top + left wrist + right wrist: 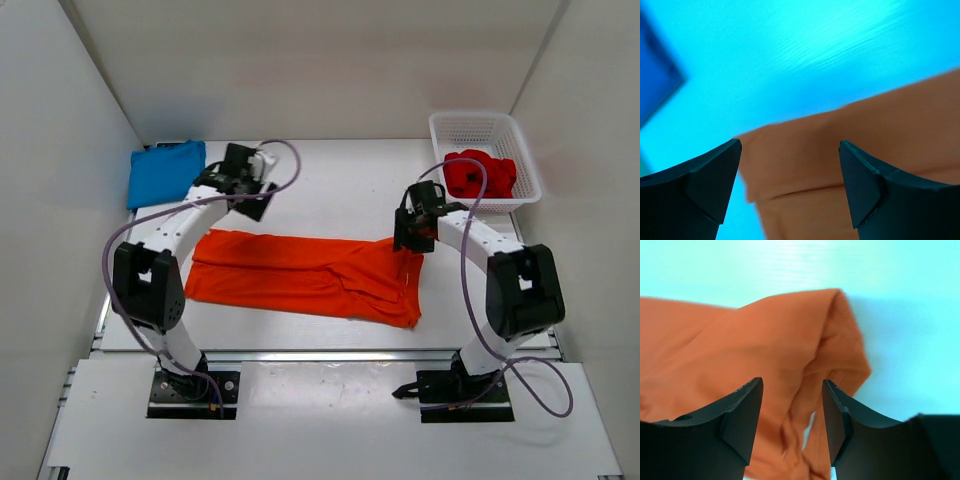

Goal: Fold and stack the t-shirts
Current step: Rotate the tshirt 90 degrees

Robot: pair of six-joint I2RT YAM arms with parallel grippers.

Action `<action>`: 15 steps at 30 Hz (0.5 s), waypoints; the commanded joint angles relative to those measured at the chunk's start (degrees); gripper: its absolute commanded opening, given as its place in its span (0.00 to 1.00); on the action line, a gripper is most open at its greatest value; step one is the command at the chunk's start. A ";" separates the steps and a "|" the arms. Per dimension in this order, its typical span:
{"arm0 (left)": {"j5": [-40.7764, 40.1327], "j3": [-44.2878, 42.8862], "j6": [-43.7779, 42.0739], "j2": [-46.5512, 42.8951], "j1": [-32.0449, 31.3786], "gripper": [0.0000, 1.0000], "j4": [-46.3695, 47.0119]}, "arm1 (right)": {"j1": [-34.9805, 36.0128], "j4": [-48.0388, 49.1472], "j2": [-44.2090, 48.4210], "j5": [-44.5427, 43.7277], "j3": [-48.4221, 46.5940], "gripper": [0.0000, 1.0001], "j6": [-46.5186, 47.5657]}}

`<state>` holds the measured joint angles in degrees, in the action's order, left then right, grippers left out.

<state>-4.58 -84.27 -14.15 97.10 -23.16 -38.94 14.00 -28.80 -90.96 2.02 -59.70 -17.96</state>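
The orange t-shirt (300,275) lies flat across the middle of the table as a long folded band. My left gripper (254,203) hangs open above its back left corner; in the left wrist view the left gripper (790,146) stands wide, with the orange cloth (865,130) below and apart from the fingers. My right gripper (413,238) is over the shirt's bunched right end. There the right gripper (791,385) is open, with rumpled orange cloth (740,340) under it and nothing pinched. The blue t-shirt (165,172) lies folded at the back left. The red t-shirt (480,175) sits crumpled in the basket.
A white lattice basket (445,125) stands at the back right, close behind my right arm. White walls close in the table on the left, back and right. A corner of the blue shirt (655,75) shows at the left of the left wrist view.
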 commanded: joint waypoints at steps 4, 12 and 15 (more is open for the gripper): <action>-18.79 9.90 -6.85 3.18 14.44 0.88 7.19 | 1.82 -5.83 -9.74 -12.39 -6.04 0.48 1.69; -23.36 17.11 -11.68 5.55 14.55 0.89 18.18 | 2.43 -5.74 -18.80 -9.23 -10.60 0.23 2.74; -24.87 20.10 -11.34 6.08 16.12 0.86 21.01 | 2.61 -6.97 -23.11 -9.58 -16.38 0.14 3.98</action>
<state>-25.71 -66.17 -23.99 103.66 -8.03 -23.70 16.14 -36.12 -108.71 -6.33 -72.79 -15.31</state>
